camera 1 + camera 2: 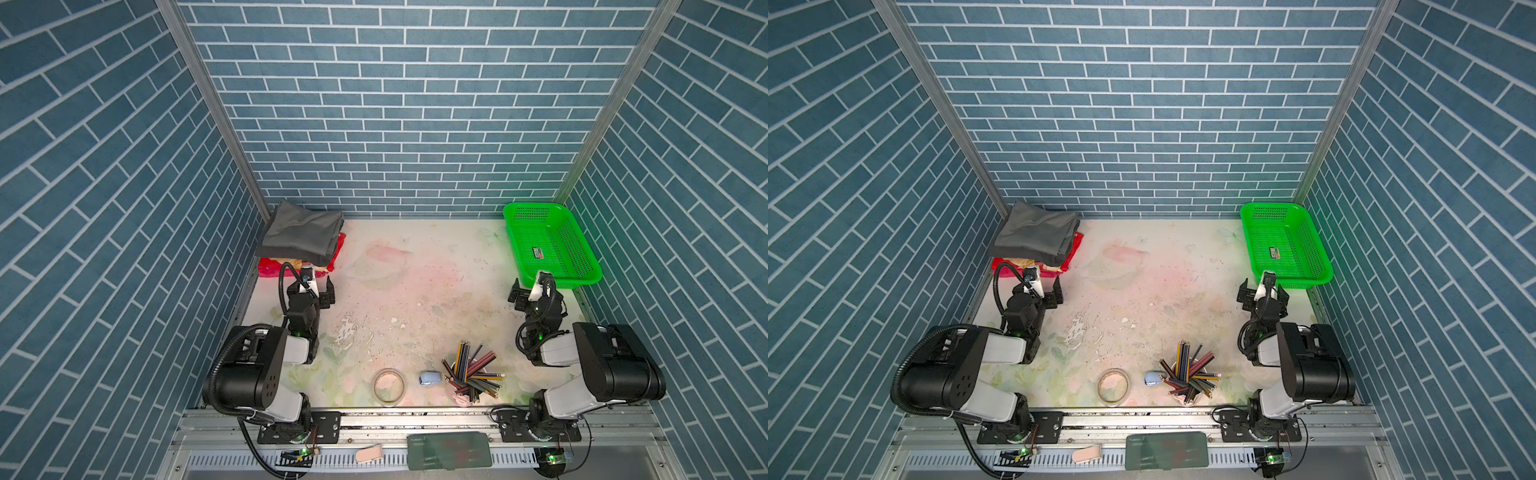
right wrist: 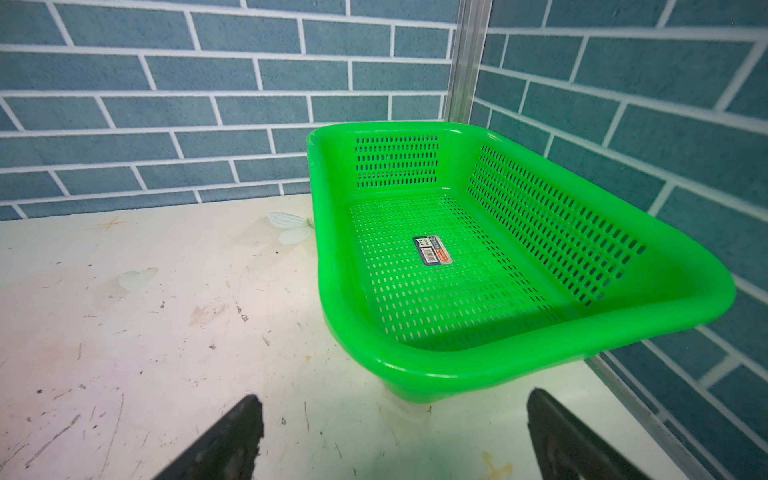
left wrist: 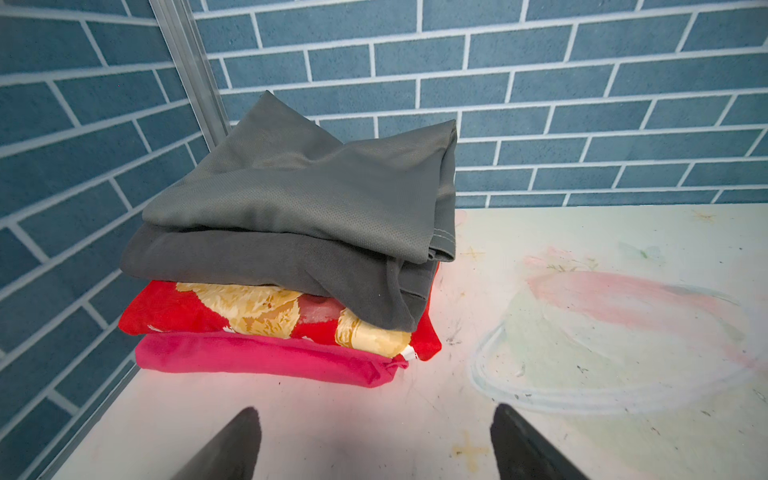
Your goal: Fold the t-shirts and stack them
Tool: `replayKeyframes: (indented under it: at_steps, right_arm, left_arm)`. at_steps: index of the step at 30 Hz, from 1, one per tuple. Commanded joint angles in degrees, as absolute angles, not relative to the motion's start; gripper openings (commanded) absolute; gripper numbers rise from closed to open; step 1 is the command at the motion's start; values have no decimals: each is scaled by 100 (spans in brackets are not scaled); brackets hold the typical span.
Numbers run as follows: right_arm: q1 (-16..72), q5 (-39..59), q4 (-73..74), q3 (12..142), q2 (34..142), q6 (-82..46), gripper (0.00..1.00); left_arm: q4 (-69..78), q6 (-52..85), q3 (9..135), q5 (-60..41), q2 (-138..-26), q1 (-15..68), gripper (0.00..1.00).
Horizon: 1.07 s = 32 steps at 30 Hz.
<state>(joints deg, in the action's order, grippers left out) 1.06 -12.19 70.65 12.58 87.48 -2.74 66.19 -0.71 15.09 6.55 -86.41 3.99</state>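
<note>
- While my left claw (image 3: 374,411) hangs with its jaws spread wide and nothing between them, it faces a stack of folded cloth in the far left corner of the table (image 1: 436,291).
- On top of that stack lies the mid-grey t-shirt (image 3: 299,183), folded, with the charcoal t-shirt (image 3: 257,257) folded right under it.
- Beneath them sit a red cloth with a pale yellow print (image 3: 166,307) and, lowest, a pink cloth (image 3: 257,353).
- My right claw (image 2: 395,397) is also wide open and holds nothing; it sits just near of the green mesh basket (image 2: 478,370), which stands in the far right corner with only a label on its floor.
- The tabletop is pale, scuffed and speckled, with faded pink and green flower prints.
- Along its near edge stand a cup of coloured pencils (image 1: 471,370), a small pale blue object (image 1: 430,378) and a ring-shaped roll (image 1: 375,386).
- Blue brick-pattern walls (image 1: 395,104) close in three sides, joined by aluminium corner posts (image 1: 216,116).
</note>
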Motion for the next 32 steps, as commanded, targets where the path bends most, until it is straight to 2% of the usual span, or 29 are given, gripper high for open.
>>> replayKeyframes:
  at_steps: [1, 32]
  right_arm:
    - [82, -1127, 7031, 1323, 8745, -343, 99]
    - [73, -1098, 7026, 1317, 8730, -337, 99]
  left_arm:
    - [6609, -85, 1538, 615, -8666, 359, 88]
    - [6609, -85, 1538, 615, -8665, 352, 88]
